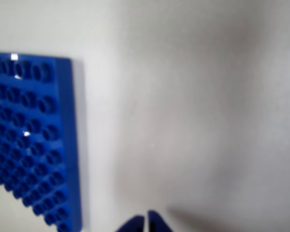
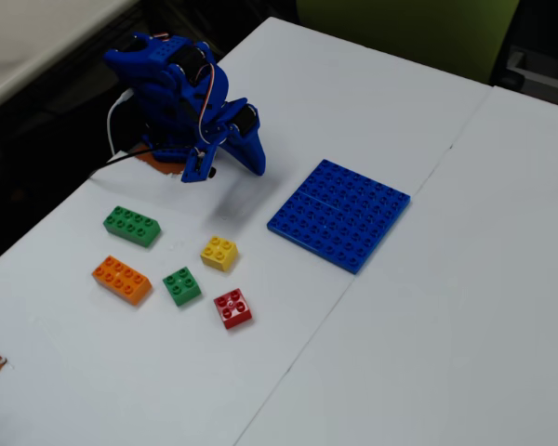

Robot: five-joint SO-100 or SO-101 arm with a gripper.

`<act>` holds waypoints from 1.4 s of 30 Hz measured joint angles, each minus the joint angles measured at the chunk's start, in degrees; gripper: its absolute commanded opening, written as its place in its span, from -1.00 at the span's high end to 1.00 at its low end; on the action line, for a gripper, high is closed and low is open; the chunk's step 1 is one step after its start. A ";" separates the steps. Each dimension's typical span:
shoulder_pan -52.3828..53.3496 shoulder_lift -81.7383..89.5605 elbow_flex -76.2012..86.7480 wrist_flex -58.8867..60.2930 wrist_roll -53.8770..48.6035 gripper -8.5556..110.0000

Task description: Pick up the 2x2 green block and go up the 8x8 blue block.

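Note:
The 2x2 green block (image 2: 181, 285) sits on the white table among other bricks, front left in the fixed view. The 8x8 blue block (image 2: 339, 214) lies flat at the table's middle; its edge and studs show blurred at the left of the wrist view (image 1: 34, 140). My blue gripper (image 2: 257, 165) is folded low near the arm's base, well apart from both, left of the baseplate and behind the bricks. In the wrist view the gripper (image 1: 146, 224) shows only its two tips at the bottom edge, closed together and empty. The green block is out of the wrist view.
A longer green 2x4 brick (image 2: 131, 226), an orange 2x4 brick (image 2: 121, 279), a yellow 2x2 brick (image 2: 219, 253) and a red 2x2 brick (image 2: 232, 308) surround the green block. The table's left edge runs close to the arm's base (image 2: 158, 153). A second table joins on the right.

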 measured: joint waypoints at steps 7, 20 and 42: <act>-0.09 0.00 0.00 0.00 0.00 0.86; -0.09 0.00 0.00 0.00 0.00 0.86; 1.76 0.00 0.97 -0.79 -4.48 0.86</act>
